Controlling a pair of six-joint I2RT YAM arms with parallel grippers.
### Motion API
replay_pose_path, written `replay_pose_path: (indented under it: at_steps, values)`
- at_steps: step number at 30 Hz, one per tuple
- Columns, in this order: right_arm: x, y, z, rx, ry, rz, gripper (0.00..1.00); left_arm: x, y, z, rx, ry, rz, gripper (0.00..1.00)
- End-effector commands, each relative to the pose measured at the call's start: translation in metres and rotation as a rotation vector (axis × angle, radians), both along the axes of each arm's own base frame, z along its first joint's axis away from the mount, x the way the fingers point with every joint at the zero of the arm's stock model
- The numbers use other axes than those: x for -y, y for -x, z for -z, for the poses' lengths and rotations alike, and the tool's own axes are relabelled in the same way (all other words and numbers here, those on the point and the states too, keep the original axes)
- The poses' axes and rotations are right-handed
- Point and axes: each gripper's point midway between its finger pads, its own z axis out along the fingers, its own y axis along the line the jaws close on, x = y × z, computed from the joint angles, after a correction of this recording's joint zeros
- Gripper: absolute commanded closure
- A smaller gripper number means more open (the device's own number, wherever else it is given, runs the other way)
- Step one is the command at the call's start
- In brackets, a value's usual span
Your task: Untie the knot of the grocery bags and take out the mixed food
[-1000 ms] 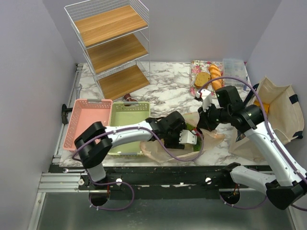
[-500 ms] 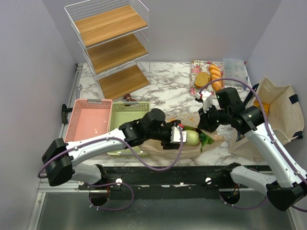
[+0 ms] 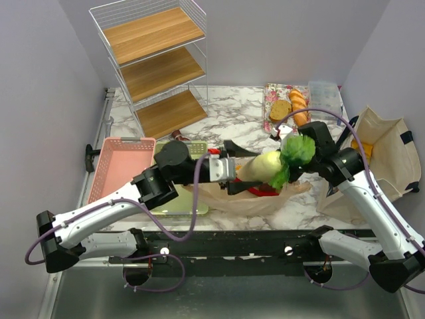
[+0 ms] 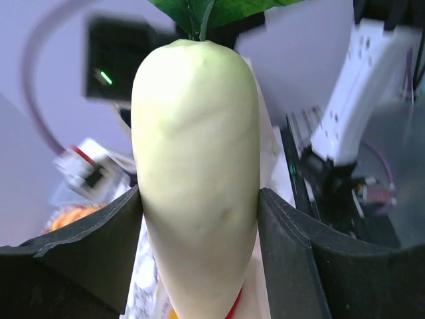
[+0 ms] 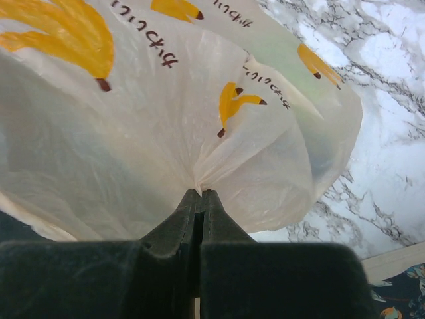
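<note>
Above the tan grocery bag (image 3: 265,203), the left gripper (image 4: 196,226) clamps the pale radish (image 4: 196,173) between its pads and holds it in the air, leaves toward the right arm. The right gripper (image 5: 200,199) is pinched tight on a fold of the bag. A red chilli (image 3: 262,192) lies in the bag beneath the radish. The floral tray (image 3: 271,92) holds bread rolls (image 3: 297,104); the canvas tote (image 3: 388,159) shows something orange inside.

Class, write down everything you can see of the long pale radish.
The radish is long, smooth and creamy white with a faint green tinge, tapering toward one end, with green leaves at the other. The left gripper clamps its tapered end between two black pads, holding it lifted above the grocery bag, leaves pointing toward the right arm.
</note>
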Motion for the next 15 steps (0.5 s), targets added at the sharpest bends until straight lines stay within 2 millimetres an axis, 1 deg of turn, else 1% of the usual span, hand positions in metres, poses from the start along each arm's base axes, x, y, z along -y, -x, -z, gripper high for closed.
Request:
replay_pose_path:
  at_steps: [1, 3, 6, 8, 9, 11, 12, 13, 14, 15]
  values:
    - [0.001, -0.004, 0.004, 0.014, 0.007, 0.014, 0.99, -0.040, -0.009, -0.108, -0.062, 0.209, -0.115, 1.00]
    - [0.001, -0.005, 0.004, 0.015, 0.010, 0.010, 0.99, -0.060, -0.024, -0.120, -0.103, 0.202, -0.192, 1.00]
    - [-0.001, -0.006, 0.004, 0.012, 0.010, 0.002, 1.00, -0.098, -0.055, -0.115, -0.101, 0.169, -0.366, 1.00]
    - [-0.002, -0.006, 0.005, 0.013, 0.006, 0.001, 0.99, -0.127, -0.074, -0.116, -0.150, 0.188, -0.470, 1.00]
    - [-0.002, -0.006, 0.006, 0.013, 0.003, 0.002, 0.99, -0.140, -0.079, -0.117, -0.203, 0.206, -0.497, 1.00]
    - [-0.002, -0.007, 0.007, 0.018, 0.000, 0.004, 0.99, -0.155, -0.076, -0.115, -0.277, 0.205, -0.520, 1.00]
    - [-0.003, -0.007, 0.006, 0.020, 0.002, -0.002, 0.99, -0.162, -0.076, -0.109, -0.289, 0.181, -0.549, 1.00]
    - [-0.002, -0.008, 0.006, 0.024, 0.004, -0.004, 0.99, -0.175, -0.076, -0.102, -0.297, 0.159, -0.604, 1.00]
    - [-0.003, -0.009, 0.004, 0.028, 0.006, -0.002, 0.99, -0.191, -0.082, -0.090, -0.315, 0.142, -0.681, 1.00]
    - [-0.003, -0.010, 0.002, 0.032, 0.003, -0.002, 0.99, -0.211, -0.087, -0.073, -0.344, 0.119, -0.772, 1.00]
